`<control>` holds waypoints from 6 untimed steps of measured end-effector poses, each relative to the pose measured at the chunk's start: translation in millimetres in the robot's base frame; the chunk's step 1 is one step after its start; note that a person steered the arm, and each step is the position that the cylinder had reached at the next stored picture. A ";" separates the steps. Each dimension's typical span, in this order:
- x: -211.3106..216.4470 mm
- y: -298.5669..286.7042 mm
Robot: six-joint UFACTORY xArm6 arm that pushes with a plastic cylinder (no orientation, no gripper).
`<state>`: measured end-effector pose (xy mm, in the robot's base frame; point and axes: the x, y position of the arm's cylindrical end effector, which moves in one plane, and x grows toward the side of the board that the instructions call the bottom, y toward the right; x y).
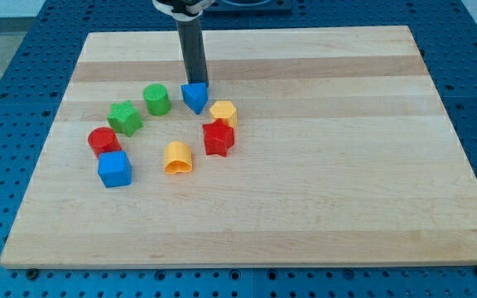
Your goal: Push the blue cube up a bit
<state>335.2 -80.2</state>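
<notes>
The blue cube [114, 170] lies at the lower left of the block group, just below the red cylinder [103, 141]. My tip [196, 83] comes down from the view's top and stands at the top edge of the blue triangular block [194, 97], touching or nearly touching it. The tip is far up and to the right of the blue cube.
The blocks form a loose ring on the wooden board [321, 165]: a green star block [125, 117], a green cylinder [156, 99], a yellow hexagonal block [223, 112], a red star block [219, 137] and a yellow arch-shaped block [176, 157].
</notes>
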 end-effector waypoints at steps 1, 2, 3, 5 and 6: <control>-6.0 47.3; 64.4 127.1; 163.5 124.4; 217.3 -10.6; 217.3 -51.6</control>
